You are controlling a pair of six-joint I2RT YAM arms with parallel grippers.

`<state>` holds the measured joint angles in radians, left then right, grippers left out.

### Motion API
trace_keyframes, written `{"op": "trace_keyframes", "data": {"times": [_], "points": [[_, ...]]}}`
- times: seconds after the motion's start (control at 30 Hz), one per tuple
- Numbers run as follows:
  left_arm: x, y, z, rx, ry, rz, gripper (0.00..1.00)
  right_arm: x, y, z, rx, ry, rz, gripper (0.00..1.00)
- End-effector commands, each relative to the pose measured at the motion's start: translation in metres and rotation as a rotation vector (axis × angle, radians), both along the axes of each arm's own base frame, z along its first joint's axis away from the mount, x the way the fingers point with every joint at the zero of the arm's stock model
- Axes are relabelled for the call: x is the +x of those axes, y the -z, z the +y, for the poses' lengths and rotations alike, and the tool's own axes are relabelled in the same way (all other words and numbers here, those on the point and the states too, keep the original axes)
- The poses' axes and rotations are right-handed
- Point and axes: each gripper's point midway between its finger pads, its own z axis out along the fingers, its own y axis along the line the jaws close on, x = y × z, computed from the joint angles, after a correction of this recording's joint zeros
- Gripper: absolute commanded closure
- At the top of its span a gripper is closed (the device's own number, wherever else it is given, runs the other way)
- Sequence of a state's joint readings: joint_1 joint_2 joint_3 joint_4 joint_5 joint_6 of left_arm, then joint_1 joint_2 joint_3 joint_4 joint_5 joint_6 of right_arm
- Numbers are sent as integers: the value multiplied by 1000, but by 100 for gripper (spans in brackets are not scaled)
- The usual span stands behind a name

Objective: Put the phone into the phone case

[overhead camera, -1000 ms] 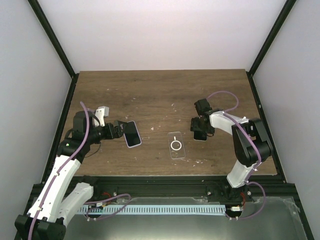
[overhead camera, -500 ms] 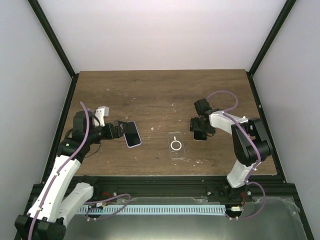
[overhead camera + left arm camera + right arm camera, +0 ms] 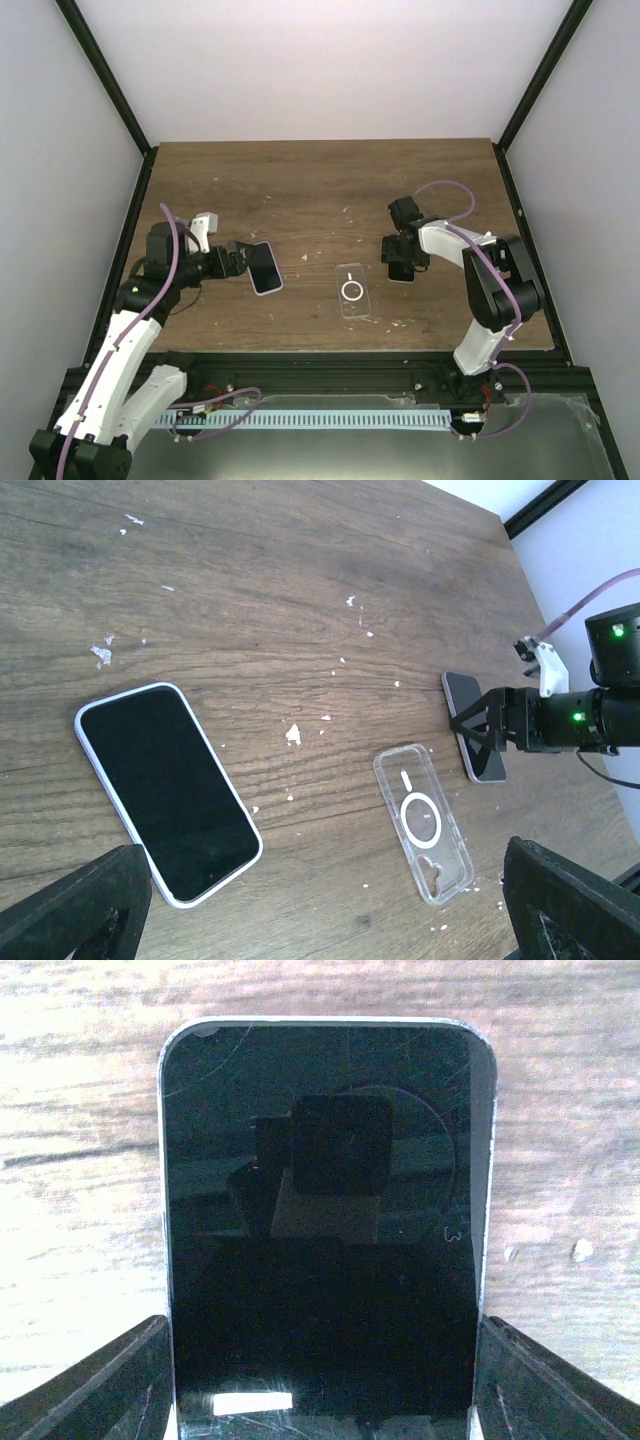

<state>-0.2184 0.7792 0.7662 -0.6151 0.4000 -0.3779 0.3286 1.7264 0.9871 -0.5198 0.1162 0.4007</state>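
Nothing has visibly moved since the earlier frames: both arms and all three loose items sit as they did. The left gripper (image 3: 238, 258) hangs well above the left half of the tabletop (image 3: 320, 180) with its jaws spread wide. In the left wrist view its two dark fingers (image 3: 75, 905) stand far apart at the bottom corners, holding nothing. A white-edged phone (image 3: 168, 792) lies flat and screen up just ahead of that gripper, angled a little and closer to the left edge than to the right. It lies well below the gripper's left finger, and they do not touch. The clear phone case (image 3: 352, 290) lies flat and open side up, close to the near edge and roughly midway between the left and right edges, apart from both phones. A dark phone (image 3: 325, 1230) rests on the wood between the case and the right edge, a little farther from the near edge than the case. The right gripper (image 3: 399, 264) sits over the dark phone, one finger along each long side. In the right wrist view the fingers (image 3: 95, 1385) meet the phone's edges at the bottom of the picture, but whether they squeeze it or only flank it cannot be told. Pale specks (image 3: 292, 734) dot the wood around the white-edged phone and the case.
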Motion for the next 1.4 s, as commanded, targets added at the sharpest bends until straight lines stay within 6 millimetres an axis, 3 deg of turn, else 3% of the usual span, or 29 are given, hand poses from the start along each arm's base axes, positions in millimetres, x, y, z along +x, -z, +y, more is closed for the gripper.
{"op": "trace_keyframes", "data": {"times": [0.0, 0.23, 0.5, 0.63, 0.77, 1.07, 1.37], "points": [[0, -2, 1, 9, 1, -13, 3, -11, -18, 9, 46, -24, 8, 36], [1, -1, 2, 10, -2, -12, 3, -28, -46, 37, 121, -78, -30, 40], [1, -1, 1, 11, -2, -9, 3, -57, -72, 99, 212, -171, -54, 41], [1, -1, 2, 12, -4, -11, 3, -76, -73, 131, 244, -212, -45, 41], [0, -2, 2, 11, -2, -14, 3, -90, -59, 149, 231, -240, -14, 41], [0, -2, 2, 9, -1, -15, 3, -107, -23, 156, 132, -270, 51, 41], [0, -2, 1, 8, 1, -15, 2, -102, -32, 153, 118, -254, 15, 42]]}}
